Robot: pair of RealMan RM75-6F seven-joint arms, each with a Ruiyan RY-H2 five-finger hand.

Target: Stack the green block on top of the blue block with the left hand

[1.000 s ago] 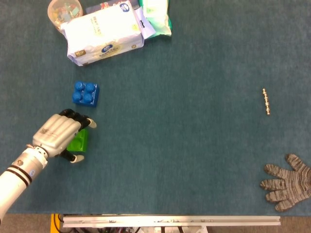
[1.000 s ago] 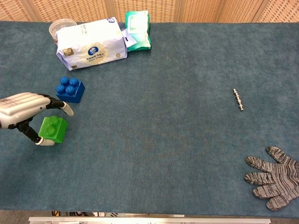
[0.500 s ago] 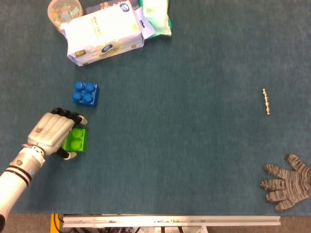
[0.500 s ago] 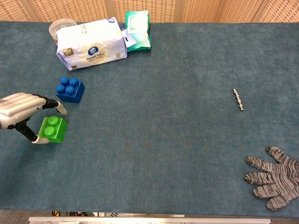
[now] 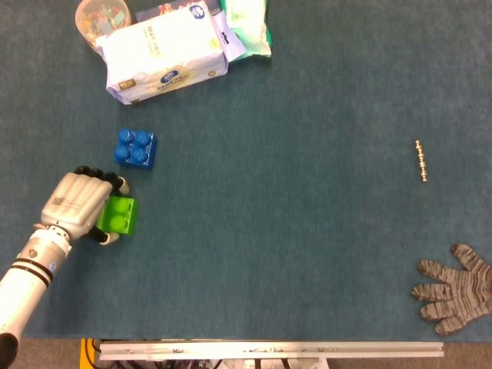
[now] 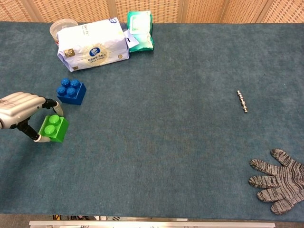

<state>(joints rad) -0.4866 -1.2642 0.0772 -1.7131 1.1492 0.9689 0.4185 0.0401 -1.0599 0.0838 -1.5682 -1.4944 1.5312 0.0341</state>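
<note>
At the worktop's (image 6: 156, 142) 9 o'clock edge, the left hand (image 5: 77, 204) clamps the green block (image 5: 118, 215), which should lift squarely before crossing to the blue block (image 5: 135, 148) at 1 o'clock.

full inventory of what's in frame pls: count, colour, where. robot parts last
green block: 1, green, left side of table, held by the left hand
blue block: 1, blue, just beyond the green block, apart from it
tissue pack: 1, white with blue print, far left
wipes pack: 1, green and white, right of the tissue pack, touching it
plastic cup: 1, clear, far left corner, partly behind the tissue pack
metal rod: 1, small, silver, right side
knit glove: 1, grey, near right corner, lying flat
table: 1, teal cloth surface
left hand: 1, silver with black fingers, gripping the green block
right hand: not in view
</note>
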